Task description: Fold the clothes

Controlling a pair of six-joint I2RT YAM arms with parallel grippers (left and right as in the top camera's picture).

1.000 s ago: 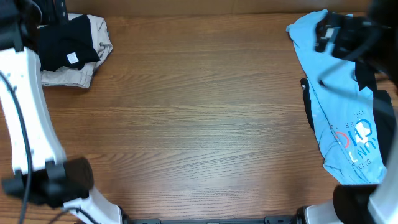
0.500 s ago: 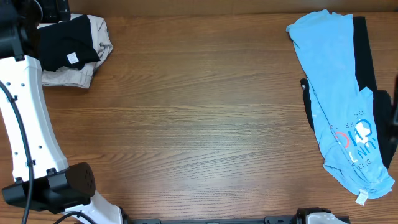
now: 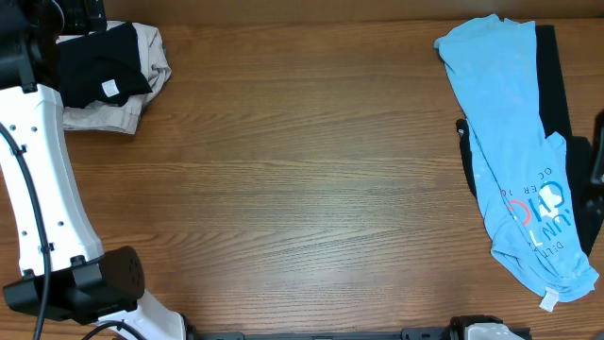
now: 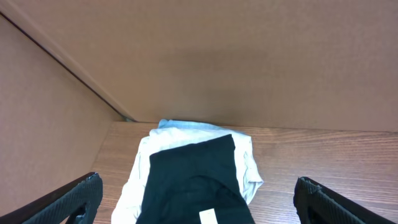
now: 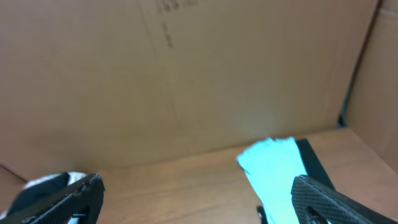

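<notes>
A folded black T-shirt [image 3: 99, 59] with a small white tag [image 3: 111, 88] lies on folded beige trousers [image 3: 146, 71] at the table's far left corner. The left wrist view shows the black T-shirt [image 4: 193, 177] and its tag [image 4: 207, 216]. My left gripper [image 4: 202, 202] is open and empty, with the pile between its fingers further ahead. A light blue printed T-shirt [image 3: 514, 151] lies spread along the right edge over a black garment [image 3: 552, 76]. My right gripper [image 5: 199, 202] is open and empty, raised, with the blue T-shirt [image 5: 273, 162] ahead of it.
The left arm's white link [image 3: 38, 179] runs down the left side of the table. Brown cardboard walls [image 4: 249, 56] stand behind and beside the table. A dark part of the right arm [image 3: 597, 161] shows at the right edge.
The right arm, which hung over the blue T-shirt a second ago, has drawn back off the right edge. The left arm shifted slightly. The clothes have not moved.
</notes>
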